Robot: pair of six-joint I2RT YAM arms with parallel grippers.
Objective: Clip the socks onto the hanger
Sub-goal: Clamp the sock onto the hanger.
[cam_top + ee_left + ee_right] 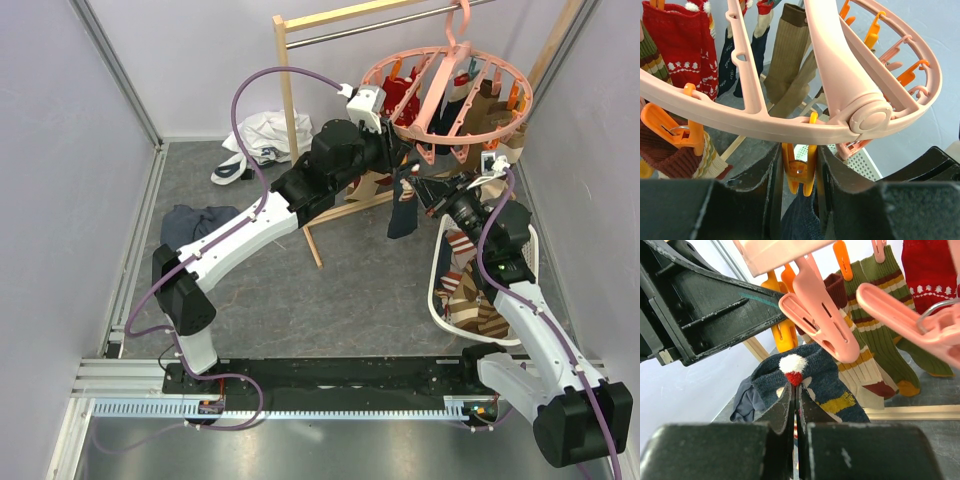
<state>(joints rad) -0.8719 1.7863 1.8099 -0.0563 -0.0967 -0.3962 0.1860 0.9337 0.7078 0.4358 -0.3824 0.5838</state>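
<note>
At lower centre of the left wrist frame, your left gripper (799, 162) squeezed an orange clip (799, 176) on the hanger (755, 125); your right gripper (795, 395), clamped on the navy sock (827, 374) just below, needed that fabric seated deep before release.

Grey mottled tabletop (370, 300), white garment (262, 135), blue-grey cloth (195, 222), white basket (433, 290)

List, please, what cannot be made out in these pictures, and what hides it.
Left wrist view: fingers of the left gripper flank the orange clip and hide whether the navy sock is inside.
Right wrist view: the right gripper covers the navy sock's lower part.
Top view: the right arm covers part of the basket.
Top view: the upper edge cuts off the hanger's hook.
</note>
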